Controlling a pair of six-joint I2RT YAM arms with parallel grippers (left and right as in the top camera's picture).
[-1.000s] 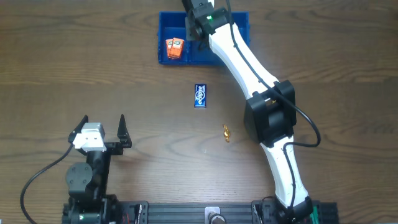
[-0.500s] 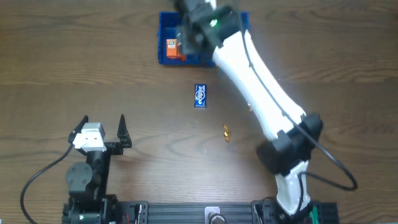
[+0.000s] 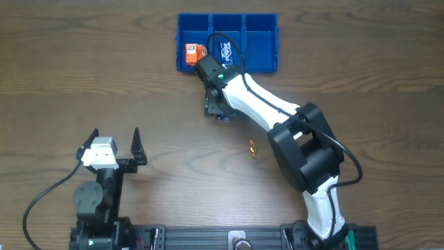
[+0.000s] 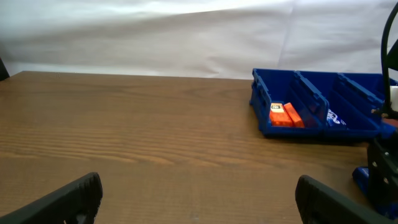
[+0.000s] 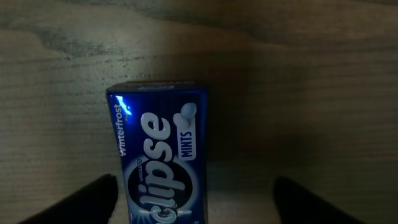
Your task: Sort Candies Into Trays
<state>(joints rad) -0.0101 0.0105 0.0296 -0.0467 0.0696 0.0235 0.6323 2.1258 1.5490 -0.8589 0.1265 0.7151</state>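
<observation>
A blue tray (image 3: 260,43) with three compartments stands at the table's far edge. Orange candies (image 3: 193,53) lie in its left compartment and a blue mint pack (image 3: 225,48) in the middle one. My right gripper (image 3: 214,108) hangs low over a second blue mint pack (image 5: 163,155) on the table in front of the tray, open, with one finger on each side of the pack and not touching it. A small gold candy (image 3: 253,148) lies nearer to me. My left gripper (image 3: 115,140) stands open and holds nothing at the near left.
From the left wrist view, the tray (image 4: 348,127) and the orange candies (image 4: 283,115) sit far off, with the right gripper (image 4: 382,168) in front of them. Bare wooden table stretches to the left and right.
The right arm has drawn back from the tray's middle compartment and come down over the mint pack on the table. A blue pack now lies in that compartment. The left arm is unmoved.
</observation>
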